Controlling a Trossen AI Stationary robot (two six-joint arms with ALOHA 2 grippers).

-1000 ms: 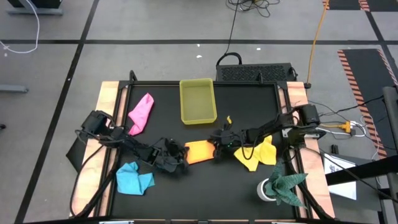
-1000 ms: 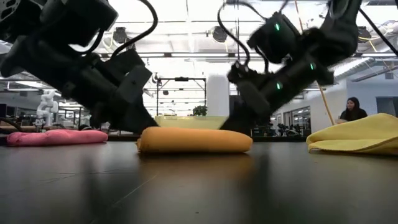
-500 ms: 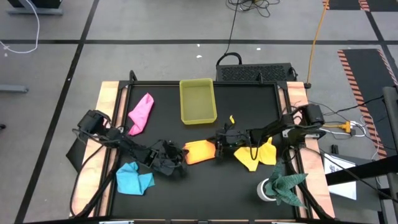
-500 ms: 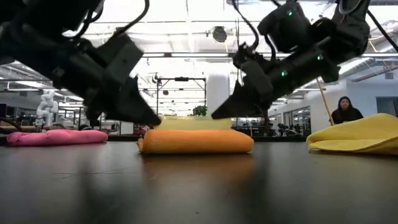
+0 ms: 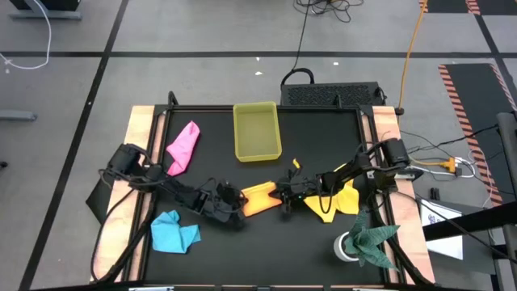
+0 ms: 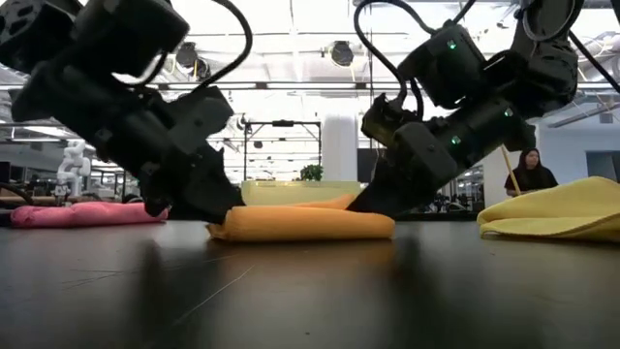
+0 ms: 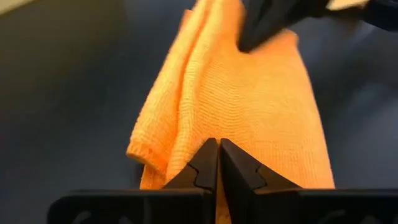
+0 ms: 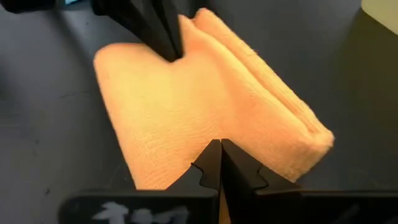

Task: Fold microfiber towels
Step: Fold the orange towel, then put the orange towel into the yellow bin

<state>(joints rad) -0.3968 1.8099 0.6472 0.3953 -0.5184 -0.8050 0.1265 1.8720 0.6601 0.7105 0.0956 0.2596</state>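
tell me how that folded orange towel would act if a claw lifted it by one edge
The orange towel would probably droop and unfold: it lies in soft, rounded layers. It looks light, a thin cloth. Its nubby weave, seen in the left wrist view, should grip rather than slip.

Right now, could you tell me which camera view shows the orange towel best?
The right wrist view: the orange towel fills it, fold layers visible. The left wrist view is similarly close, the high view shows it small, and the low view shows it edge-on.
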